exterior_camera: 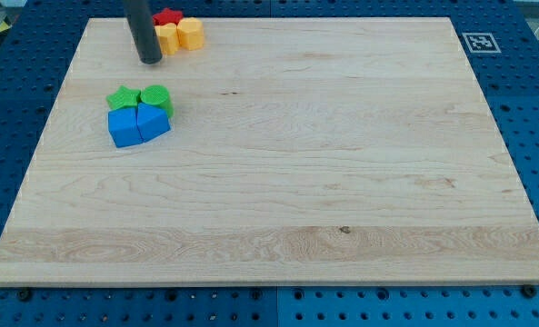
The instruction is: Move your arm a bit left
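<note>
1. my tip [150, 60] was at the lower end of a straight dark rod that came down from the view's top edge; it stood on the wooden board [278, 182], near the top left corner.
2. there was no gripper on the arm, only this rod, so nothing opened or closed, and the tip held nothing.
3. just to the view's right of the tip was a small cluster at the top edge of the board: a yellow block [168, 36] nearest to the rod, a second yellow block [190, 34] to its right, and a red block [168, 16] behind them. the rod covered a part of the nearest yellow block, so i cannot tell if the tip touched it.
4. below the tip, well apart from it, was a second cluster of four blocks that touched each other: a green star-like block [122, 98] and a green round block [156, 97] in the back row, a blue cube [123, 127] and a blue wedge-like block [153, 121] in the front row.
5. the board lay on a blue perforated table [533, 54], and a small black and white marker [479, 42] sat by the board's top right corner.
</note>
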